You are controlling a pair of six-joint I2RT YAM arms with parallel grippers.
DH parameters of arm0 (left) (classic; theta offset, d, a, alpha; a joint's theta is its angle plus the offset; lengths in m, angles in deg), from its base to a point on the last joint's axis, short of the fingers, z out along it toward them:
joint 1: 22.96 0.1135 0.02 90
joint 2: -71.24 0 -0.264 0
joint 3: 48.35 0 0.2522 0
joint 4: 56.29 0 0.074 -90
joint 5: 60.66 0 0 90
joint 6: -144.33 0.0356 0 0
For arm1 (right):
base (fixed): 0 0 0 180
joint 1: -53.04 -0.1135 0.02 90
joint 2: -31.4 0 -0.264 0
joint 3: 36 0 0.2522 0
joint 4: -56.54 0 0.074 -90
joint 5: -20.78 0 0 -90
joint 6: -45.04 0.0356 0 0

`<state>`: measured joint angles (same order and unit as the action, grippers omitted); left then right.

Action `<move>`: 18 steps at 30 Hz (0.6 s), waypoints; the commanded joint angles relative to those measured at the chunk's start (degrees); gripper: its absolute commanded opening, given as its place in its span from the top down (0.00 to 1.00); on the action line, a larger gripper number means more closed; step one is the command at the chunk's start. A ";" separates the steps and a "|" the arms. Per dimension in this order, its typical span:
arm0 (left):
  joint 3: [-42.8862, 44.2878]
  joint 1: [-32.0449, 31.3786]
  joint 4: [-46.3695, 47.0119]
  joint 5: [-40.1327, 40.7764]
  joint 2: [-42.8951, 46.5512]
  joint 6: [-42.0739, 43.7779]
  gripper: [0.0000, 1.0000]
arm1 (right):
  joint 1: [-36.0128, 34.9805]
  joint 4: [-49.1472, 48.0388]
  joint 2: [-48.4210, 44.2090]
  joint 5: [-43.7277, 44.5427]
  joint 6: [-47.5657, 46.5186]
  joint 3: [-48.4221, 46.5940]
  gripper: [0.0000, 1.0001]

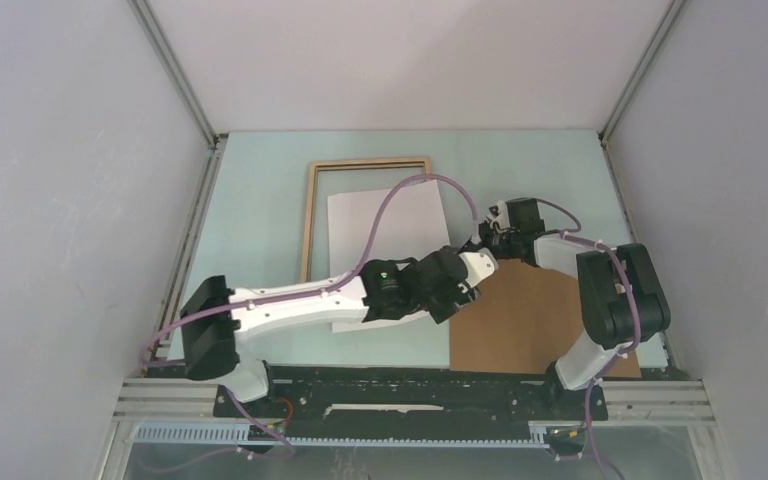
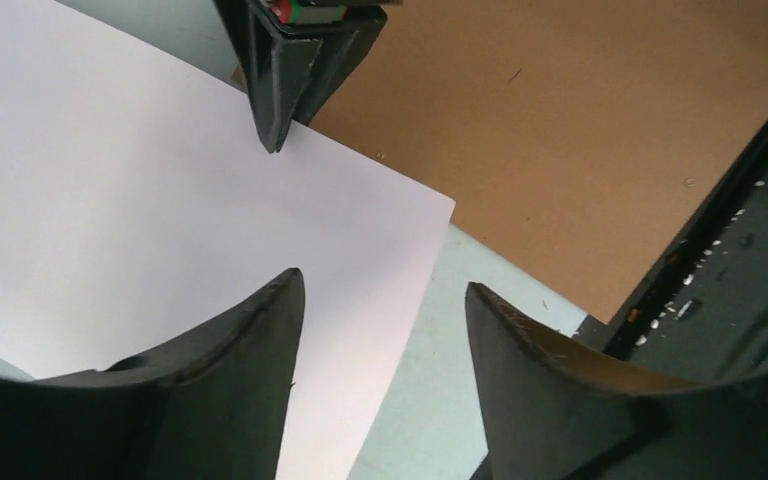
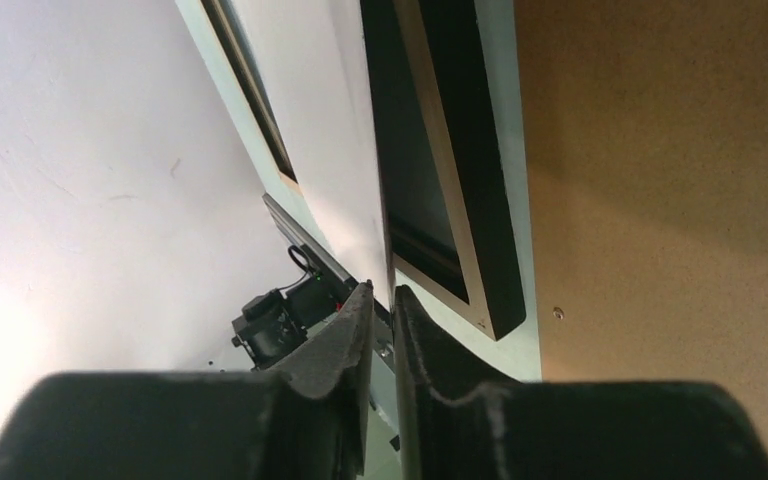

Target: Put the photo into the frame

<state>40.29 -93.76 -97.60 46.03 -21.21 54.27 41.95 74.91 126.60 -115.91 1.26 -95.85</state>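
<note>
The photo is held up by its right edge, white side up, its far part overlapping the light-wood frame at the back centre. My right gripper is at the photo's right edge. In the right wrist view its jaws are pressed onto the thin sheet, seen edge-on, beside the frame's rim. My left gripper stands open just above the photo's near right corner, holding nothing. The right gripper's fingers show at the top of the left wrist view, on the photo's edge.
A plain brown backing board lies flat at the right, under and beside both grippers, also seen as the board in the left wrist view. The black base rail runs along the near edge. Grey walls close in left and right.
</note>
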 commanded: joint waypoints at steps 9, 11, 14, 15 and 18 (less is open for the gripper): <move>-9.59 27.60 2.11 -9.67 25.62 -15.37 0.15 | -1.34 -10.46 1.75 2.41 1.52 -0.23 1.00; -11.69 36.69 2.19 -11.84 27.32 -20.95 0.14 | -1.54 -12.69 1.63 3.77 2.54 -0.24 1.00; -15.09 49.59 3.32 -16.08 28.02 -28.95 0.14 | -1.86 -17.04 1.92 5.13 4.49 -0.34 1.00; -16.65 53.41 4.32 -18.80 27.77 -31.64 0.13 | -2.02 -17.69 2.35 5.66 4.85 -0.80 1.00; -20.54 62.45 8.47 -24.94 25.37 -38.42 0.10 | -3.03 -16.75 4.85 5.94 4.32 -4.12 1.00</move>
<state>25.20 -39.97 -93.14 31.45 6.47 29.07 40.24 61.81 129.00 -111.89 4.56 -96.02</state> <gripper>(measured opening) 0.883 0.007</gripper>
